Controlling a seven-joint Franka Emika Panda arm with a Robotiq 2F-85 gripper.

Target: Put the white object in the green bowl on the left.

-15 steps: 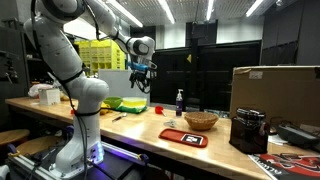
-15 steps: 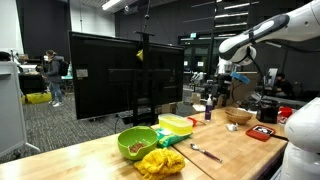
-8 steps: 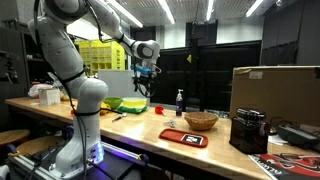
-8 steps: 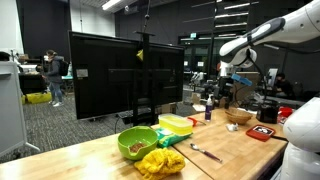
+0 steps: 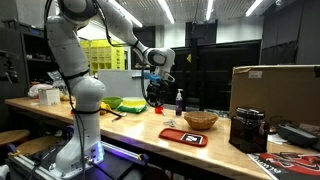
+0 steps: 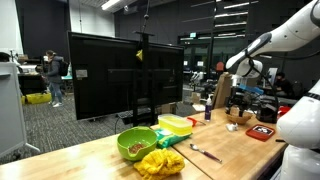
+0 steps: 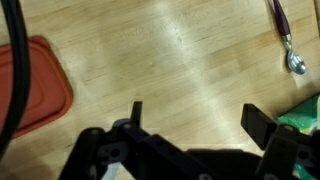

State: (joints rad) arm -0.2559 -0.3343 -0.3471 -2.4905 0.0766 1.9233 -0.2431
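The gripper [image 7: 200, 122] hangs spread and empty over bare worktop [image 7: 170, 50], between a red tray [image 7: 35, 85] and a spoon [image 7: 287, 40], high enough, I judge, to look for the white object, which I can pick out near the woven bowl. The green bowl [image 6: 137, 143] sits well apart, beside a yellow cloth [image 6: 160, 163]. The wrist view cuts off the tray, and the woven bowl's [image 6: 238, 116] contents are too small to read.
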